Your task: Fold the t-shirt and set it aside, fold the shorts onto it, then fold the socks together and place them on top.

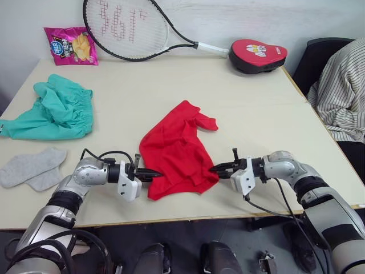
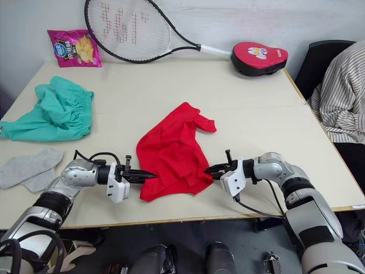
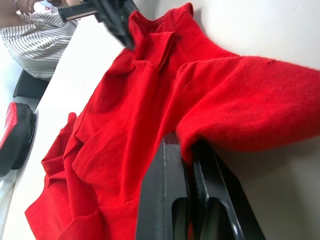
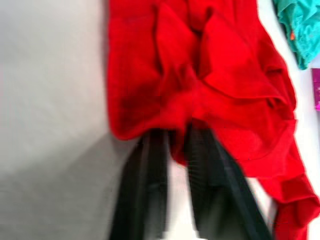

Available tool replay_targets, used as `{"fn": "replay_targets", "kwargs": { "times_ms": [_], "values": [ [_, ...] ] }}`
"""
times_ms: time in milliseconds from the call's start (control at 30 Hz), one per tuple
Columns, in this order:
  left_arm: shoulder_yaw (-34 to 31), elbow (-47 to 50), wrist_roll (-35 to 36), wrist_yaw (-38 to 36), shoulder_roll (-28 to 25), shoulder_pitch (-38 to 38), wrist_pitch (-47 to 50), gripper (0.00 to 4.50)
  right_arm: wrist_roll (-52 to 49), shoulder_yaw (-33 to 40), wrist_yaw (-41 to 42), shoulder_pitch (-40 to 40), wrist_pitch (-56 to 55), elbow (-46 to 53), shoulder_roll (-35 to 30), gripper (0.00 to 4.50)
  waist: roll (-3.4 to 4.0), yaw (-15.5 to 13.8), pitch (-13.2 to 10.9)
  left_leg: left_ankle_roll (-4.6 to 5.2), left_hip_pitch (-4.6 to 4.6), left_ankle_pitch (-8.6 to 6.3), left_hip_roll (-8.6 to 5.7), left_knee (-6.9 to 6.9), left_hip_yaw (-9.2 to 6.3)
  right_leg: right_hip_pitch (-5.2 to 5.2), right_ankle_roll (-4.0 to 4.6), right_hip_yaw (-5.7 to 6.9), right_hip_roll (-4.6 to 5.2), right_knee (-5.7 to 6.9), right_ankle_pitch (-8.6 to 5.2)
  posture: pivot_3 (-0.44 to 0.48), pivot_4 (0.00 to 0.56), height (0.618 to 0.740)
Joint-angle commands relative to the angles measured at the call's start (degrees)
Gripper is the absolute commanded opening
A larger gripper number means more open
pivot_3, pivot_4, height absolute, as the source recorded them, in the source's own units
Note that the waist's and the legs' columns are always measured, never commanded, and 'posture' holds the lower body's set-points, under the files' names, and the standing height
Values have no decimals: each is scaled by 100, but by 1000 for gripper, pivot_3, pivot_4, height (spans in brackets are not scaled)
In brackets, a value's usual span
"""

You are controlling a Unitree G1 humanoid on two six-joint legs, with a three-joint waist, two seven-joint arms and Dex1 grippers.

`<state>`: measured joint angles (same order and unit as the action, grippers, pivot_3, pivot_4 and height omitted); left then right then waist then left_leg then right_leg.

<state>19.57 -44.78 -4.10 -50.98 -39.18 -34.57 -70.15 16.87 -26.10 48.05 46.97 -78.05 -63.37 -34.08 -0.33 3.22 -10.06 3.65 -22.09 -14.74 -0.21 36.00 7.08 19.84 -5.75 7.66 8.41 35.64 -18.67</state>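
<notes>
The red t-shirt lies crumpled in the middle of the table. My left gripper is shut on its near left edge, and the cloth is pinched between the fingers. At the near right corner my right gripper is shut on the hem, with red cloth caught between its fingertips. Both grippers sit low on the table. The teal-green shorts lie bunched at the far left. The grey socks lie flat, overlapping, at the near left.
A tennis racket, a pink chip bag and a red padded case lie along the back of the table. A person in a striped shirt sits by the right side. The table's front edge runs just behind my wrists.
</notes>
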Motion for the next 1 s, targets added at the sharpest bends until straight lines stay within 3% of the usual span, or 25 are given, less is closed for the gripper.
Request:
{"fn": "replay_targets", "kwargs": {
  "times_ms": [33, 267, 400, 633, 900, 1000],
  "values": [
    [134, 140, 176, -180, -84, 306, 139, 0, -437, -300, 688, -291, 222, 260, -118, 25, 2, -2, -2, 1, 0, -1, 0, -1, 0, 0, 0, 0, 0, 0, 0, 0, 150, 740],
    [-153, 1322, 1517, -821, -593, 1155, 1413, 0, -2111, -119, 1820, -950, 1233, 1750, -903, 25, 25, -14, -17, 18, -4, -29, 0, -1, -6, 2, -2, 1, 1, 2, -1, 0, 150, 740],
    [-472, 2044, 1908, -949, -919, 1697, 1938, 0, -2652, 75, 2224, -1454, 1788, 2694, -1497, 25, 38, -28, -47, 25, -13, -45, -1, 4, -9, 1, -4, 1, 3, -15, -2, 0, 150, 740],
    [-889, 3125, 2229, -1097, -1239, 2570, 2609, 0, -3171, 367, 2343, -2766, 3035, 4694, -2237, 25, 67, -167, -99, -10, -33, -56, -1, 8, -8, 13, -12, -2, 5, -58, -8, 0, 150, 740],
    [-1085, 3825, 2014, -1006, -1091, 3029, 3077, 0, -2778, 698, 1836, -3542, 3978, 6013, -2075, 25, 75, -184, -105, -20, -87, -50, -1, 9, -6, 73, -10, -7, 4, -48, -8, 0, 150, 740],
    [-1112, 4156, 2226, -1195, -1190, 3200, 3427, 0, -3190, 831, 2028, -3720, 4516, 6437, -2245, 25, 74, -189, -105, -21, -101, -46, -2, 11, -4, 82, -11, -3, 3, -44, -8, 0, 150, 740]
  ]
}}
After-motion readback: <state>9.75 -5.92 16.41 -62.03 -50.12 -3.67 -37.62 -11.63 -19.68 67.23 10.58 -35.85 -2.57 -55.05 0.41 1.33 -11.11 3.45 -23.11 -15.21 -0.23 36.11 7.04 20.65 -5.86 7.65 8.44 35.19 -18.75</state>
